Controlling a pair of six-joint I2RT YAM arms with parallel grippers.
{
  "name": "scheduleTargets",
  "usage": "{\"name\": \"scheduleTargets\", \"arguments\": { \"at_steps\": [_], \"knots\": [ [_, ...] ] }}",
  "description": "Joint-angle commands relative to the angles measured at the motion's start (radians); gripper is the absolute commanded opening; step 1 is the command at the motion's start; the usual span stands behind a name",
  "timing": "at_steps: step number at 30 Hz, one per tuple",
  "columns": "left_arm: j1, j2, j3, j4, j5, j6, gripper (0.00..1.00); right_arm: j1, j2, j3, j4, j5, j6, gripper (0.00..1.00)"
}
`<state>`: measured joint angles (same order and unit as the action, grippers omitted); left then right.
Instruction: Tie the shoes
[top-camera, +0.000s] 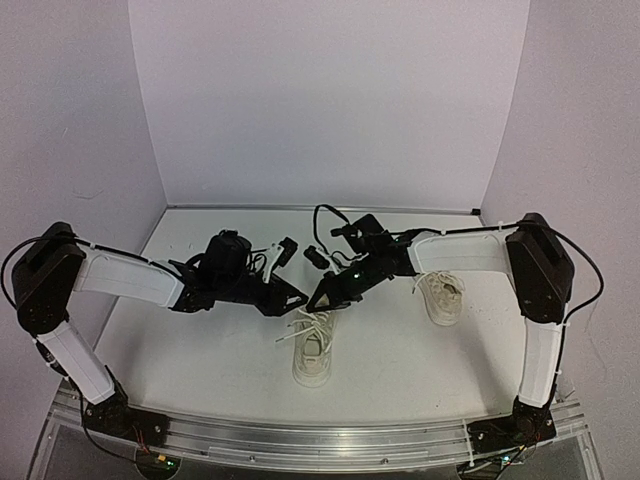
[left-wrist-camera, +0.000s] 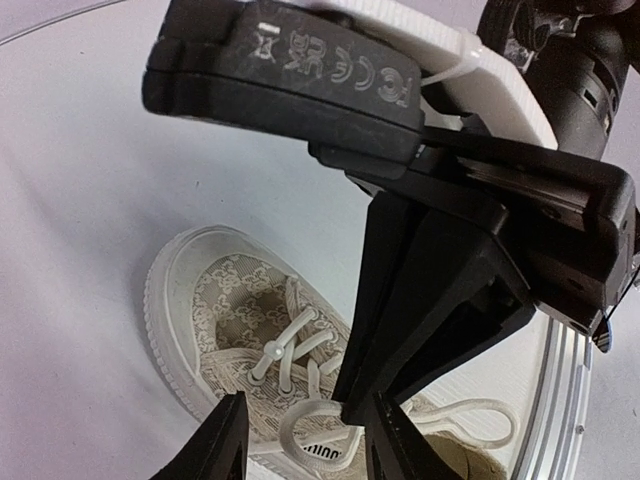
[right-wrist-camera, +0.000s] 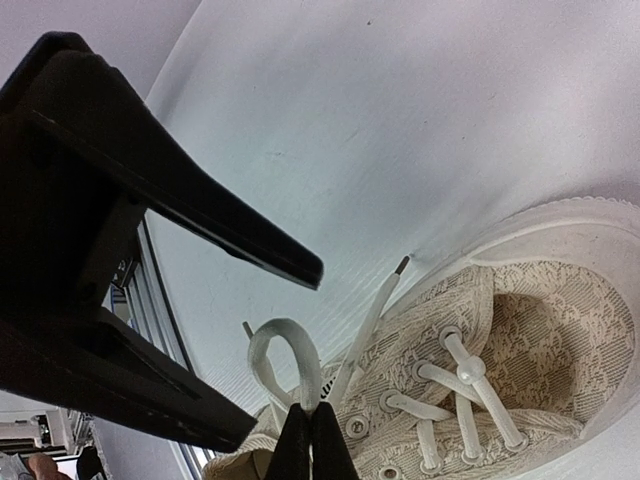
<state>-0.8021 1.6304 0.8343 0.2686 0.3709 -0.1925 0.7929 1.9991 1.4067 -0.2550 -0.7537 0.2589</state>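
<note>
Top external: one sneaker (top-camera: 312, 358) lies on the table (top-camera: 190, 350), centre; the second sneaker (top-camera: 441, 297) sits apart, under my right arm. Both wrists meet over the near shoe's laces.

Left wrist: my left gripper (left-wrist-camera: 305, 445) stands parted, with a lace loop (left-wrist-camera: 298, 425) between the fingers, unclamped.

Right wrist: my right gripper (right-wrist-camera: 310, 445) is pinched tight on that loop's base.

Lace looks thin, limp and slippery. The shoe looks light and likely to drag. Best hold is low on the loop, close to the shoe.
</note>
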Motion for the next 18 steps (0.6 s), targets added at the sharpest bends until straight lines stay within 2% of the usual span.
{"name": "scheduleTargets", "arguments": {
  "at_steps": [1, 3, 5, 8, 12, 15, 18],
  "knots": [
    [0.004, 0.039, 0.054, 0.02, 0.051, -0.026, 0.38, 0.006, -0.016, 0.018, 0.016, -0.022, -0.023, 0.0],
    [0.004, 0.054, 0.056, 0.026, 0.061, -0.032, 0.3, 0.008, -0.018, 0.015, 0.016, -0.024, -0.024, 0.0],
    [0.005, 0.058, 0.054, 0.032, 0.062, -0.034, 0.17, 0.009, -0.026, 0.011, 0.014, -0.02, -0.022, 0.0],
    [0.005, 0.047, 0.038, 0.037, 0.038, -0.036, 0.0, 0.008, -0.059, -0.018, 0.009, 0.013, -0.015, 0.1],
    [0.006, 0.013, 0.009, 0.043, 0.0, -0.043, 0.0, 0.003, -0.151, -0.1, 0.0, 0.063, 0.008, 0.37],
    [0.005, -0.003, 0.002, 0.038, -0.02, -0.045, 0.0, 0.004, -0.205, -0.172, -0.001, 0.069, 0.044, 0.44],
    [0.005, -0.001, 0.007, 0.039, -0.014, -0.047, 0.0, 0.008, -0.237, -0.236, 0.0, 0.062, 0.073, 0.45]
  ]
}}
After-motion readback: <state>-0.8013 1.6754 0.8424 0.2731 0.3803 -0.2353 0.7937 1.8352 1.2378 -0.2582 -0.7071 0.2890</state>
